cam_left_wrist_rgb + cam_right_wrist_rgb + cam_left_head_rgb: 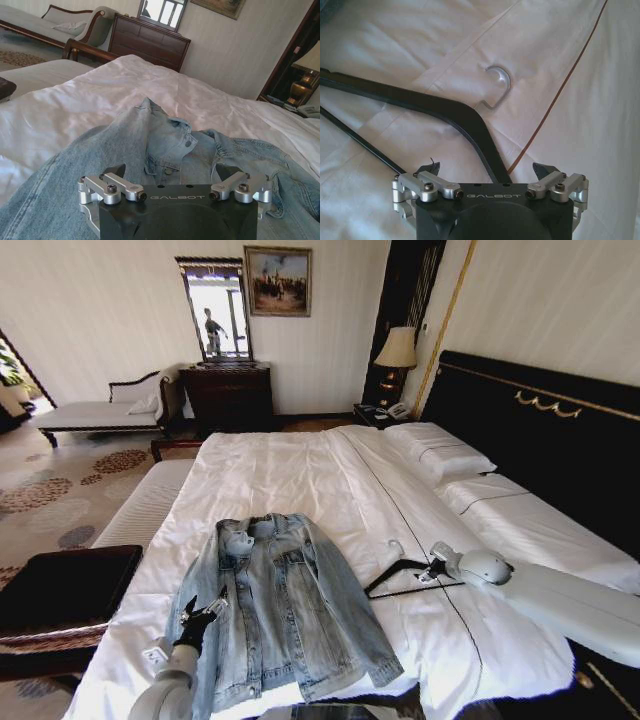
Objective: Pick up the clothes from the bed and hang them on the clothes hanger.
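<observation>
on the bed, right gripper fingers spread astride the black coat hanger, not yet clenched; left gripper, fingers released, hovers over the denim jacket; next needs a closing grasp.

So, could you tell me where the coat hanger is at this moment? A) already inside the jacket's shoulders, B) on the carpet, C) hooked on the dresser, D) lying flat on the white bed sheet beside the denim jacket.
D: the hanger lies flat on the bed sheet, apart from the jacket, with the right gripper open astride one of its arms.
</observation>
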Motion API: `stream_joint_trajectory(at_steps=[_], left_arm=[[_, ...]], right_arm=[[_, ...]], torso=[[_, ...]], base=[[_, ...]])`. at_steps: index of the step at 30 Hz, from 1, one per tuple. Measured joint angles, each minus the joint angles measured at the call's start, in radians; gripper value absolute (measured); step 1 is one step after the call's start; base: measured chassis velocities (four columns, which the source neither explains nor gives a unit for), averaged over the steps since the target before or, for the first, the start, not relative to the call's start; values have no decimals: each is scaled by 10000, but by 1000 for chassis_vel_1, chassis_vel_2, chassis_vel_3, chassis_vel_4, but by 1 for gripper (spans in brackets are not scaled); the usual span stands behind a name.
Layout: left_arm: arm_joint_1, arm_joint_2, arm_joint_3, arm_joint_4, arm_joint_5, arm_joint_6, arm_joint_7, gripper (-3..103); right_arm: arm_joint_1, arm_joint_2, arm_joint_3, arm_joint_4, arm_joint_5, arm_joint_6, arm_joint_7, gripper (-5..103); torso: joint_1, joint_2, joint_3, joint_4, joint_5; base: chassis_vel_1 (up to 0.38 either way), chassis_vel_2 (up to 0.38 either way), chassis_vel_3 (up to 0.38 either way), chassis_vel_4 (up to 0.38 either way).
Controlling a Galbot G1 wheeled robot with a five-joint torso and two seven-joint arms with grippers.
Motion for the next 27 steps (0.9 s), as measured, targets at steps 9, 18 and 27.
stream_joint_trajectory(at_steps=[9,18,27], left_arm=[[-202,-92,246,187,20,6,-11,100],[-293,-144,453,187,162,69,-58,100],[-263,-215,560,146,223,97,-69,100]], right_arm=[[913,397,-1219,-652,-349,49,-539,100],[1103,1172,-1661,-1600,-606,273,-704,100],[1927,1874,-2577,-2642,-656,506,-1064,100]], torso=[[1,0,1,1,0],[0,0,0,1,0],[1,0,1,4,0]], base=[[0,0,0,0],[0,0,0,0],[0,0,0,0]])
